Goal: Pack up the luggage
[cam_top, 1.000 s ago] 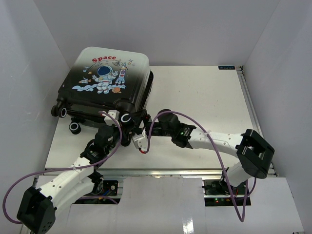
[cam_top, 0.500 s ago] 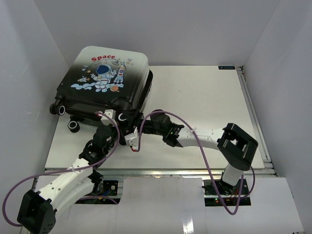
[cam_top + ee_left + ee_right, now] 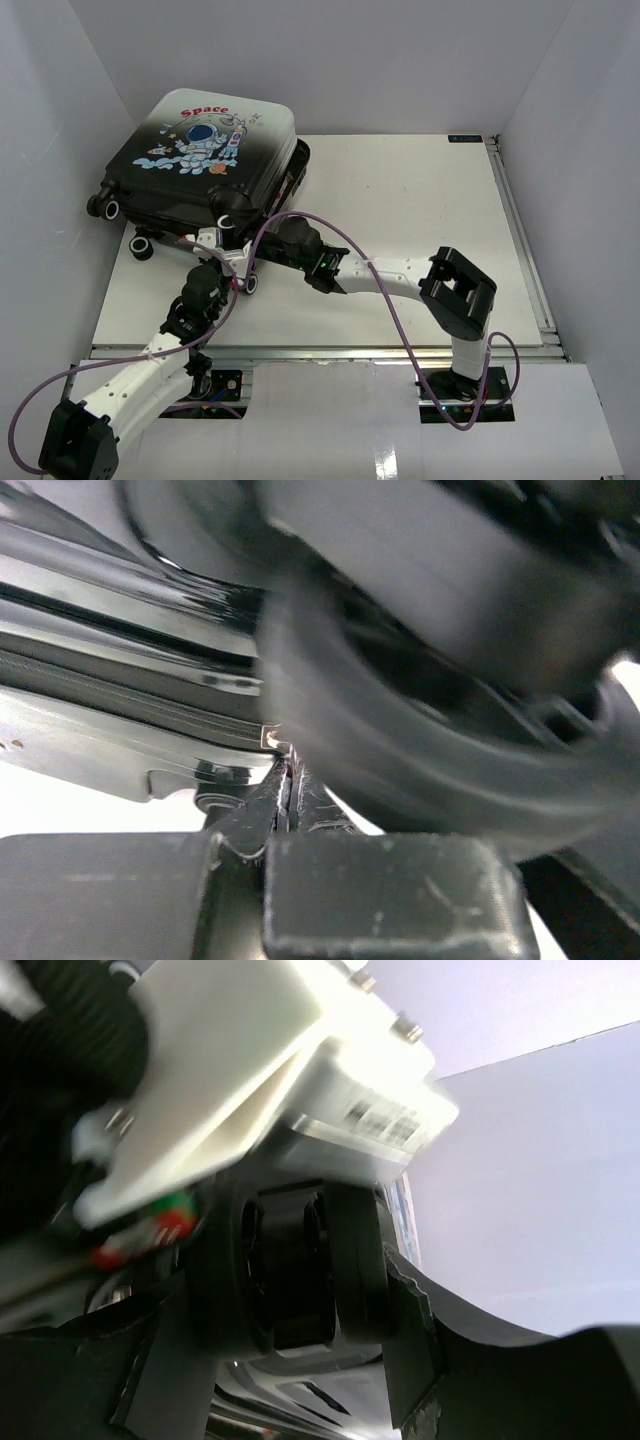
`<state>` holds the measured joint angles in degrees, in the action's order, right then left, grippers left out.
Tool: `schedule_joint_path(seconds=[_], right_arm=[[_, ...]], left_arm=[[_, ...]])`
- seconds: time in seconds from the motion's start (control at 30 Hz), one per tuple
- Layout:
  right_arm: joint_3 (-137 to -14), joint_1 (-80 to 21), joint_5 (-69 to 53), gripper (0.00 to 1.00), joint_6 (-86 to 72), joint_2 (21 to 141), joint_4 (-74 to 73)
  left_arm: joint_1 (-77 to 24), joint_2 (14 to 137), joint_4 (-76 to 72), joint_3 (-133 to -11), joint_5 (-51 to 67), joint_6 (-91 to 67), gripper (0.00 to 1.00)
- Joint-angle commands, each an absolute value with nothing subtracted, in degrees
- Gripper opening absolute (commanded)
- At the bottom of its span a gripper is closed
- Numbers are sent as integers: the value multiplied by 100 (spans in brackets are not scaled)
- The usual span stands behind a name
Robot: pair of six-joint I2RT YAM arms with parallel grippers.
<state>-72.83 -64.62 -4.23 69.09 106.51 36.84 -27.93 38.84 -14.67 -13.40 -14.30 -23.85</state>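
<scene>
The suitcase (image 3: 200, 170) lay print up at the far left of the surface (image 3: 420, 200). Hard and glossy, it looked slippery and bulky; the zipper rim (image 3: 130, 695) or wheels (image 3: 103, 208) seemed better holds. Left jaws were pinched shut at that rim; right jaws flanked 1 wheel, grip unclear.

White counter (image 3: 420, 220), matte, bare surface with faint specks. Plain white walls (image 3: 400, 60) close it in on three sides. Small dark label (image 3: 465, 138) at far right corner; metal rail (image 3: 519, 230) along the right edge.

luggage (image 3: 195, 165) crowding far-left corner beside wall (image 3: 50, 120), its wheels (image 3: 141, 247) along near side, table (image 3: 430, 200) open rightward
</scene>
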Motion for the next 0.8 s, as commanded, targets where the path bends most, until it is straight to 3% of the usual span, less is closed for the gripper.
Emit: schedule_joint_path(seconds=[0.0,0.77], right_arm=[[-8340,-6385,395,8,5406,10898,4189],[-7663,-6779,435,8,4754,11079,4981]], left_arm=[[-2927,3744,-3242,-1450,-269,-2391,0],[-3070,5948,-6545,-1373,3675,-1679,0]])
